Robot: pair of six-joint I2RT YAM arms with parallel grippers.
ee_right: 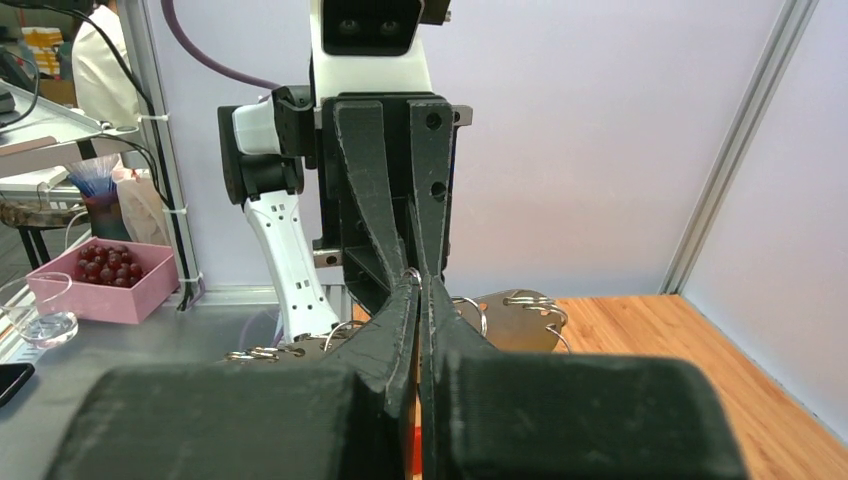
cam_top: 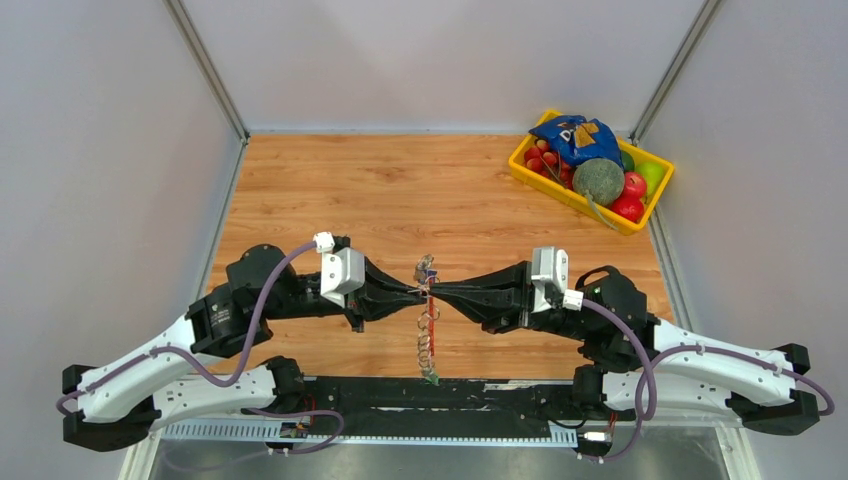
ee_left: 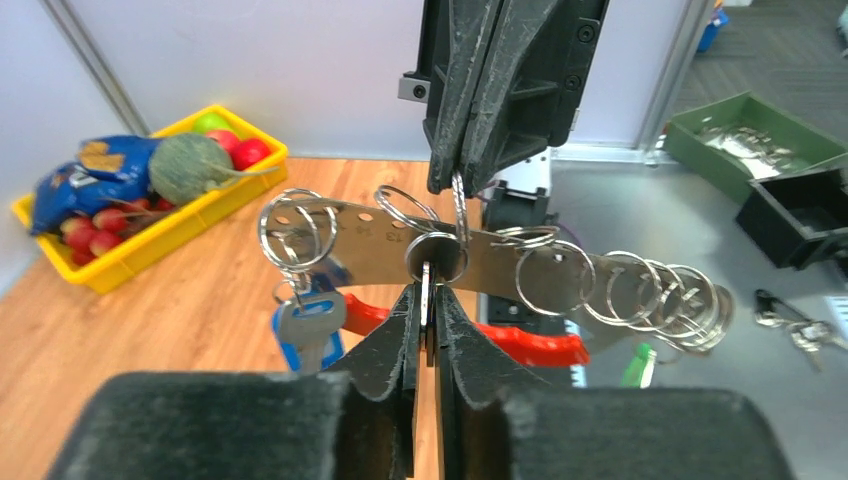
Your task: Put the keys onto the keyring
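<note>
mid-frame in the top view my left gripper (cam_top: 414,292) and right gripper (cam_top: 441,292) meet tip to tip. both are pinched almost fully closed. the right one has a thin keyring (ee_left: 460,208) standing up from the strap (ee_left: 510,262), and the left has what looks like a key (ee_left: 425,288), edge-on. the blue key (ee_left: 308,325) hangs lower left in the left wrist view. everything's light, slick, stiff metal and the strap looks rigid, so i'd say hold the key by its flat head and pinch the keyring across the wire or it'll twist out.
</note>
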